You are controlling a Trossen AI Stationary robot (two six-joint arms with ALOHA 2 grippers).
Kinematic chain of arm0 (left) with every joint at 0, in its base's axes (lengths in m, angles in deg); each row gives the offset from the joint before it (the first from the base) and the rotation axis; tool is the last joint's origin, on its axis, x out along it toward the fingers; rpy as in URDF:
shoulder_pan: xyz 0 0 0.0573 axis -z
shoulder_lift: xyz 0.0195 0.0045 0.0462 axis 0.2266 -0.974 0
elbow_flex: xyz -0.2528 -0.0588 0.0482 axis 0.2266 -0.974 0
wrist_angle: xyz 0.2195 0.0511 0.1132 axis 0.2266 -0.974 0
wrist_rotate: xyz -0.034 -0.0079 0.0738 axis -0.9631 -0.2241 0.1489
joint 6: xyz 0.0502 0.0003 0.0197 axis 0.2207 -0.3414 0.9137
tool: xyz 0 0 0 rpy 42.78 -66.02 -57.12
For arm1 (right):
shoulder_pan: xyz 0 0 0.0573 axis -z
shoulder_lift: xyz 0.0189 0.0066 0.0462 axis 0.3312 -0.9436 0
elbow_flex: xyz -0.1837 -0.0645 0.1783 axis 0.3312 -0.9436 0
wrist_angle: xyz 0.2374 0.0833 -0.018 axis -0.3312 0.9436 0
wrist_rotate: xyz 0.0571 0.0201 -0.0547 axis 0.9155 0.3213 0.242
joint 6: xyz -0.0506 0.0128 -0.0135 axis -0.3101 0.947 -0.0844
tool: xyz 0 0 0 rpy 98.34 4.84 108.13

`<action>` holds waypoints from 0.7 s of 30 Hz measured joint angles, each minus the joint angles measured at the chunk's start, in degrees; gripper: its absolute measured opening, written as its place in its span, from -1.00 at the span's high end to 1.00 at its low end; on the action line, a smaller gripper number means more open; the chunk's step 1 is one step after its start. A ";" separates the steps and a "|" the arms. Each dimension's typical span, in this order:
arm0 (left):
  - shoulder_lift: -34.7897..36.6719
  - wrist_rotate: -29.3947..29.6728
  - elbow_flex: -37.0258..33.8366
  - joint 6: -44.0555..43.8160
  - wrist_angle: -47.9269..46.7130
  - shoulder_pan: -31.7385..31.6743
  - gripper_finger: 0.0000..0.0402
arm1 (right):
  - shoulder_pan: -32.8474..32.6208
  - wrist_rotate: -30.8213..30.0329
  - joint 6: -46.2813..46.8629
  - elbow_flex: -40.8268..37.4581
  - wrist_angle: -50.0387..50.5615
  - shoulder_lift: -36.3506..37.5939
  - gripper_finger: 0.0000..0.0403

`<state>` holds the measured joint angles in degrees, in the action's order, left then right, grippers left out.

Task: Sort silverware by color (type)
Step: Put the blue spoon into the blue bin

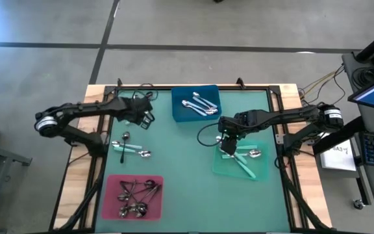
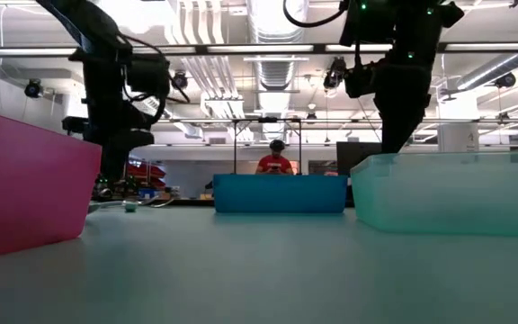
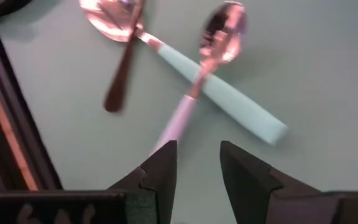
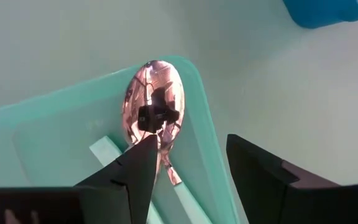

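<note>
1. Dark fingers (image 4: 253, 174) of the right gripper (image 4: 188, 171) stand spread above the far left corner of the green tray (image 1: 221, 168), and a teal-handled spoon (image 4: 153, 106) lies just under them, inside that tray. I judge it is free, but its neck is very near one finger, so a lift of the arm can catch it and drag it over the tray wall.
2. The left gripper (image 3: 197, 168) has its fingers partly spread and holds nothing. It hovers far from the green tray, over three loose spoons (image 1: 130, 148) on the table mat (image 1: 180, 149).
3. Two of these loose spoons cross each other, so a pinch on one can push the other away or take both.
4. The silverware is small, with shiny metal bowls. Teal-handled pieces (image 1: 247, 159) lie in the green tray, silver ones (image 1: 199, 104) in the blue tray (image 1: 179, 114) beyond it, and dark-handled ones (image 1: 136, 195) in the pink tray (image 1: 112, 208), across the mat from the green one.
</note>
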<state>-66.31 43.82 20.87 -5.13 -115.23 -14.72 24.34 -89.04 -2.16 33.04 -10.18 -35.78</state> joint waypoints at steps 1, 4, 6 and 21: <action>-0.34 -0.23 0.03 1.52 0.30 -1.47 0.47 | 0.00 0.00 -0.23 0.00 0.01 0.00 0.10; -2.18 -4.07 0.04 6.44 0.83 -5.09 0.47 | 0.00 0.00 -0.64 0.00 0.01 0.00 0.11; -4.44 -6.91 0.04 10.12 1.03 -6.33 0.47 | 0.00 0.00 -0.76 0.00 0.00 0.00 0.12; -11.43 -2.91 0.04 21.12 9.02 -8.28 0.47 | 0.02 0.00 -0.96 -0.04 -0.01 0.00 0.15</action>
<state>-77.74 40.92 20.91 16.00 -106.20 -22.99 24.36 -89.04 -3.12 33.00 -10.18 -35.78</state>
